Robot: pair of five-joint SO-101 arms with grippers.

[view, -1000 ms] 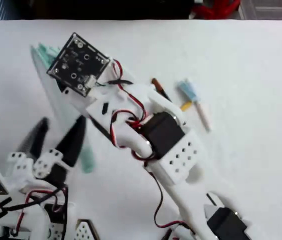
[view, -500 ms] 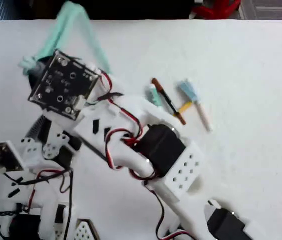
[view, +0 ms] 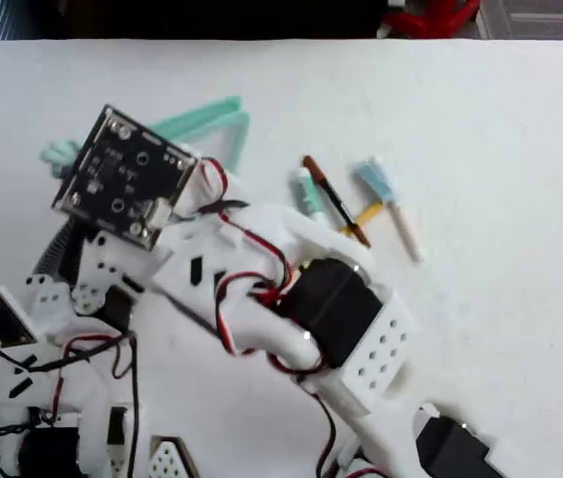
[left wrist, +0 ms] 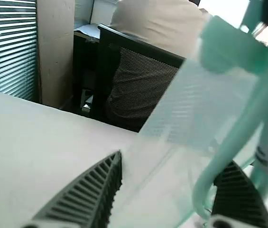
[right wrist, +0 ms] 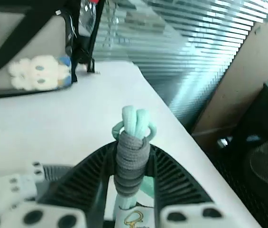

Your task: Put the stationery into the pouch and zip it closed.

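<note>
Both pincers are at the mint-edged pouch [left wrist: 205, 104]: the right pincer [right wrist: 131, 151] clamps its grey-wrapped pull cord [right wrist: 134, 119], the left pincer [left wrist: 167, 190] gapes wide around it.

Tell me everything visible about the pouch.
The pouch is see-through, finely ribbed plastic edged in mint-green trim, with a mint cord loop bound in grey wrapping. It looks held up and tilted over the white table. The right gripper is shut on the loop; the left gripper is open, its dark fingers on either side of the clear panel.
</note>
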